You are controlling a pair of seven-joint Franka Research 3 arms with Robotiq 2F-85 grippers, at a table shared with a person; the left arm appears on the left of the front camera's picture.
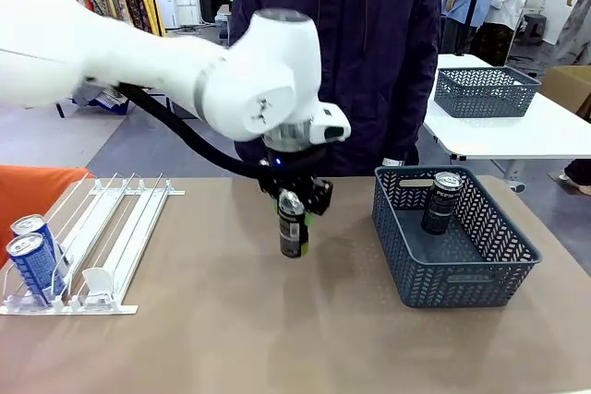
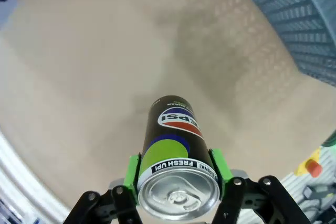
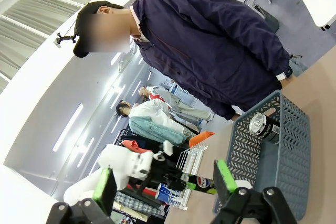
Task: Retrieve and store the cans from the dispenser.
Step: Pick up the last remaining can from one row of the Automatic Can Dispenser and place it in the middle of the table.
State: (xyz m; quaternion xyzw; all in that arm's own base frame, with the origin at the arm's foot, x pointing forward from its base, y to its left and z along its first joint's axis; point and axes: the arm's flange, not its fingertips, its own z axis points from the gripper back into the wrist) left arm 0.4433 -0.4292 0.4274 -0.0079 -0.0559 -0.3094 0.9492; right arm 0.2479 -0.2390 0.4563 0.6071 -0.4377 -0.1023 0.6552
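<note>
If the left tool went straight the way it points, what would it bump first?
Probably the brown table: the left tool points down at it, and the black can it grips would touch first. The grey basket sits off to the side.

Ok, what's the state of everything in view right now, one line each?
left gripper: shut, loaded.
black can: upright between the left gripper's pads, over mid-table.
right gripper: open, holding nothing.
basket: one dark can standing inside.
dispenser: two blue cans at its near left end.
</note>
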